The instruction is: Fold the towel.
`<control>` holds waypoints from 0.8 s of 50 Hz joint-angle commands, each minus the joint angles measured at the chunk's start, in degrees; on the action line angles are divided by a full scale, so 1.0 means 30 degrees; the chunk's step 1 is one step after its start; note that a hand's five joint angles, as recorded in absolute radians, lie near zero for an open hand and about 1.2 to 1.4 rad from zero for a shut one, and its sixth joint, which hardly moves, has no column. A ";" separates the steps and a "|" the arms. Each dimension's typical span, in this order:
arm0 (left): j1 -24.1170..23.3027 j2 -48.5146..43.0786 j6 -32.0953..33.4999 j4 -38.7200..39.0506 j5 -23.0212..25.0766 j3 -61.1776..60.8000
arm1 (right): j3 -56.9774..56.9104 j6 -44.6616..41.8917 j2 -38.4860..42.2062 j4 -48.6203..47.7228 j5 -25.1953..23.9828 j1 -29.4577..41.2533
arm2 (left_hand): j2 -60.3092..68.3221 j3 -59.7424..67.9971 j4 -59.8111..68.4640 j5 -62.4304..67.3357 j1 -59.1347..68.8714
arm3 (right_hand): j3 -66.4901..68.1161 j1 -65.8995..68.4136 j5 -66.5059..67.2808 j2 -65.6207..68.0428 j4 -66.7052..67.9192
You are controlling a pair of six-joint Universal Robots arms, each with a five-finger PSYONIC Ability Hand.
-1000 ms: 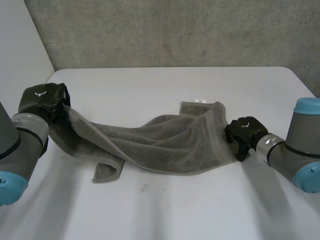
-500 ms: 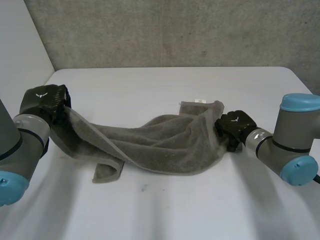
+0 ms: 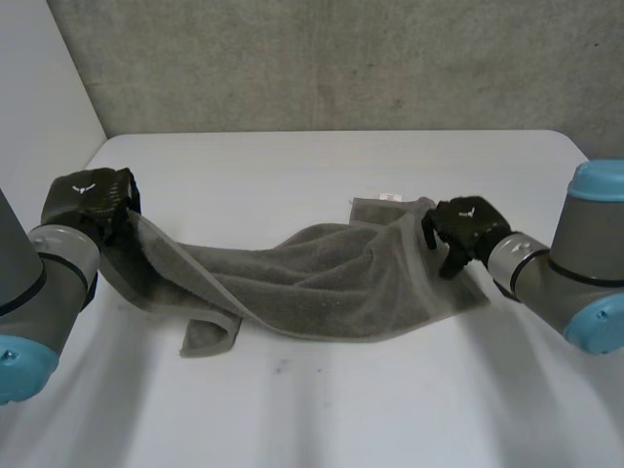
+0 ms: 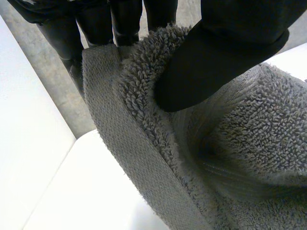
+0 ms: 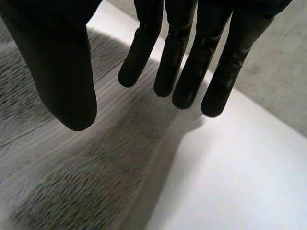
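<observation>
towel (image 3: 322, 283): grey, bunched, stretched across the middle of the white table (image 3: 322, 409); small white label (image 3: 390, 196) at its far right corner. left hand (image 3: 93, 195): thumb and fingers pinch the towel's left end, held up off the table. right hand (image 3: 466, 226): fingers straight and parted, holding nothing, over the towel's right edge.

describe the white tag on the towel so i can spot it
On the white table lies a crumpled grey towel. At its far edge, near the right hand, a tiny white tag sticks out, the only bright spot on the grey cloth.
</observation>
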 commanded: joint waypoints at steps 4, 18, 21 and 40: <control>-0.0015 0.0030 0.0000 0.0014 0.0000 -0.0330 | 0.0142 -0.0140 0.0429 0.0694 0.0202 -0.0378 | 0.3396 0.3427 0.3415 0.3579 0.3776 | -0.9536 -1.2012 -0.4863 -0.9553 -0.9739; -0.0102 0.0001 0.0000 0.0014 0.0000 -0.0418 | 0.1343 -0.2074 -0.0012 0.1459 -0.0092 -0.1142 | 0.3396 0.3427 0.3415 0.3579 0.3776 | -0.7685 -1.0162 -0.3012 -0.7702 -0.7888; -0.0102 0.0001 0.0000 0.0044 0.0000 -0.0448 | 0.1460 -0.2572 0.0193 0.1371 -0.0121 -0.1201 | 0.3396 0.3427 0.3415 0.3579 0.3776 | -0.7236 -0.9713 -0.2563 -0.7253 -0.7439; -0.0131 -0.0029 0.0000 0.0044 0.0000 -0.0477 | 0.0640 -0.2513 0.1335 -0.0006 -0.0033 -0.0996 | 0.3396 0.3427 0.3415 0.3579 0.3776 | -0.4209 -0.6685 0.0465 -0.4225 -0.4412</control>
